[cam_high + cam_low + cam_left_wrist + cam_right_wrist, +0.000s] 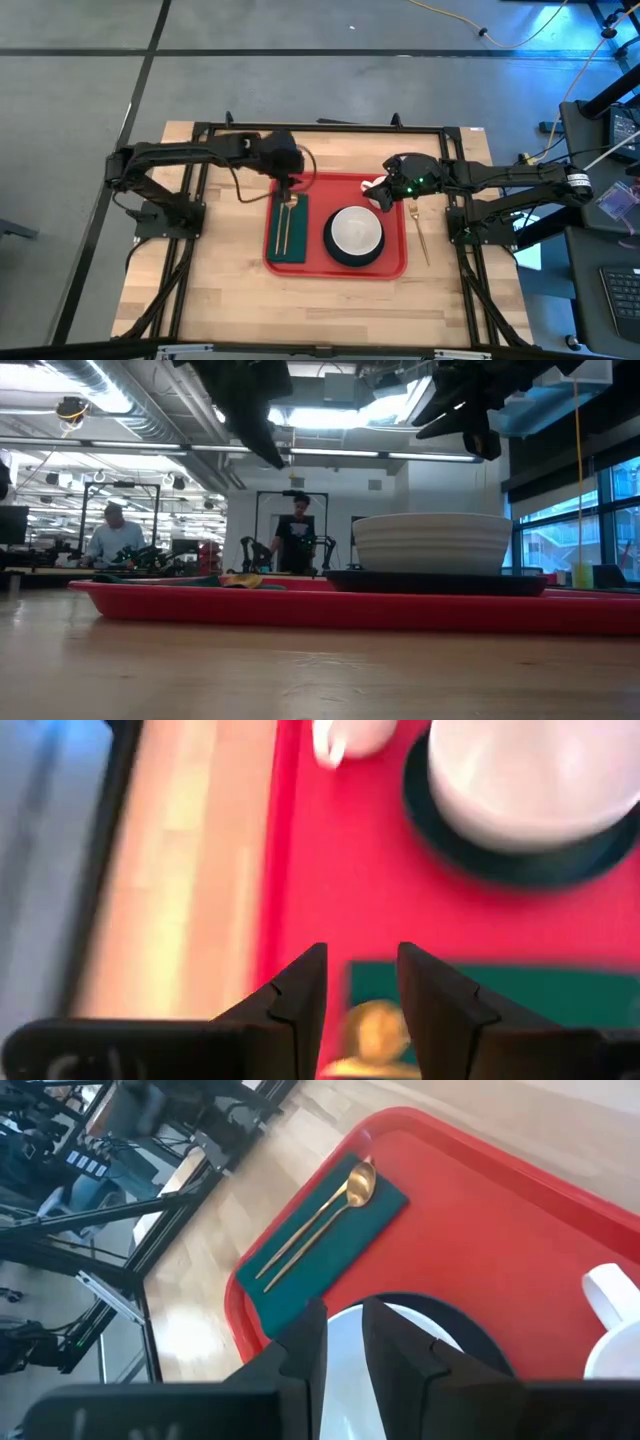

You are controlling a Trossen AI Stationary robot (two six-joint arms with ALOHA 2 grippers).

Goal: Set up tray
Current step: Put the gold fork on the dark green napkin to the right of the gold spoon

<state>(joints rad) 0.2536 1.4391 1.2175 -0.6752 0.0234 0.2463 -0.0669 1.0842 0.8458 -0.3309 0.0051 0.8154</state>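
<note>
Cutlery is lying on the green cloth [287, 228] at the left end of the tray [312, 261], which is sitting mid-tabletop [215, 290]. The spoon [352, 1188] and a second gold piece are resting parallel there, probably as a place setting beside the white bowl [356, 231] on its dark plate [340, 257]. The left gripper [287, 188] is hovering well above the cloth's far end, fingers [300, 995] parted with nothing between them, likely clear of the utensils. The right gripper [386, 192] is hanging over the white cup [377, 187] near the tray's far rim, its narrow-set fingers pinching nothing visible. Another gold utensil [418, 231] is lying on the wood just right of the tray, seemingly awaiting placement.
</note>
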